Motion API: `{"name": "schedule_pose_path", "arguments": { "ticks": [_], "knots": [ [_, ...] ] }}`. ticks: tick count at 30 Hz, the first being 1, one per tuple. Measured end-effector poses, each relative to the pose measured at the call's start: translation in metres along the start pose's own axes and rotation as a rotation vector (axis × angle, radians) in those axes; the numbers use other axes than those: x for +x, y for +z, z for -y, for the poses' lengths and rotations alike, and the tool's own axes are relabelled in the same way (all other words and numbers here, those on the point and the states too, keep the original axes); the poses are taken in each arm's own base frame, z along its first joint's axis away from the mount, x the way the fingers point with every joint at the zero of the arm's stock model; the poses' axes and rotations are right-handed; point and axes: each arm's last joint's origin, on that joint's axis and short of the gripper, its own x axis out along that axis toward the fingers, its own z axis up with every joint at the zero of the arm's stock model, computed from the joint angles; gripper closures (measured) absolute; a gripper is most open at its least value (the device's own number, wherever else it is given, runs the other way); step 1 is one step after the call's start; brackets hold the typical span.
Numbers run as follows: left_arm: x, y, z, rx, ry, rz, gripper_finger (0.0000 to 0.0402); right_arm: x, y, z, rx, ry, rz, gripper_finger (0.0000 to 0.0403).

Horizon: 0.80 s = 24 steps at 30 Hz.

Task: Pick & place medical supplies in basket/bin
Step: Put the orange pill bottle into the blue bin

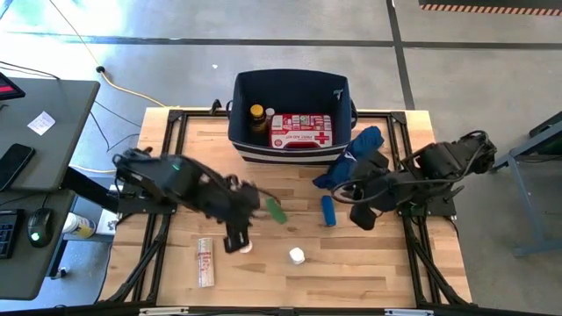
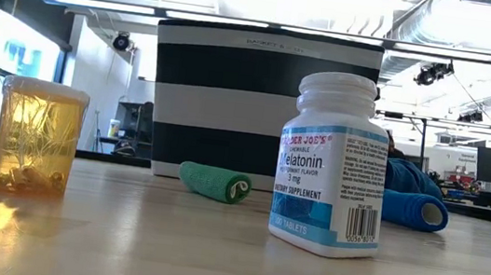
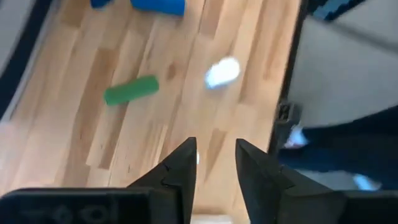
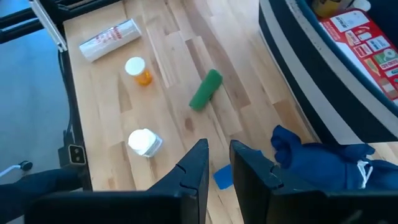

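Note:
The navy bin [image 1: 290, 145] with a white stripe stands at the table's far middle. In it lie the red-and-white first aid pouch [image 1: 301, 130] and a yellow-capped amber bottle [image 1: 257, 114]. On the table rest a green roll [image 1: 276, 211], a blue roll [image 1: 327, 211], a white bottle [image 1: 298, 255], a small amber vial [image 1: 247, 248] and a white tube [image 1: 205, 262]. My left gripper [image 3: 214, 165] hovers open beside and above the amber vial. My right gripper [image 4: 219, 163] is open a little over the blue roll [image 4: 222, 176]. Neither gripper shows in the low view.
A royal-blue fabric bundle [image 1: 356, 158] lies against the bin's right near corner, close to my right arm. In the low view the white bottle [image 2: 332, 162] stands upright nearest the near edge, the vial [image 2: 37, 135] to its left. Bare wood lies near the right near corner.

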Motion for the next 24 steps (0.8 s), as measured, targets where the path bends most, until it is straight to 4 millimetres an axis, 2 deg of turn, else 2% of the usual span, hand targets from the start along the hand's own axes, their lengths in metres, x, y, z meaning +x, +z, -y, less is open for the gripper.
{"name": "schedule_pose_path", "arguments": {
  "ticks": [3, 8, 16, 20, 24],
  "knots": [
    [0.033, -0.002, 0.007, 0.03, 0.064, -0.083, 0.0231, -0.002, -0.002, -0.003, 0.01, 0.003, 0.005, 0.0345],
    [0.08, -0.008, 0.006, 0.033, 0.139, -0.234, 0.0171, -0.005, -0.007, -0.008, 0.012, 0.0, 0.024, 0.0345],
    [0.146, -0.032, 0.003, 0.025, 0.111, -0.425, 0.0084, -0.007, -0.012, -0.012, -0.011, 0.014, 0.02, 0.0345],
    [0.171, -0.047, -0.004, 0.021, 0.129, -0.481, 0.0061, -0.009, -0.015, -0.013, -0.015, 0.018, 0.002, 0.0345],
    [0.182, -0.053, -0.007, 0.016, 0.131, -0.497, 0.0045, -0.009, -0.018, -0.013, -0.02, 0.016, -0.03, 0.0345]
  ]
}}
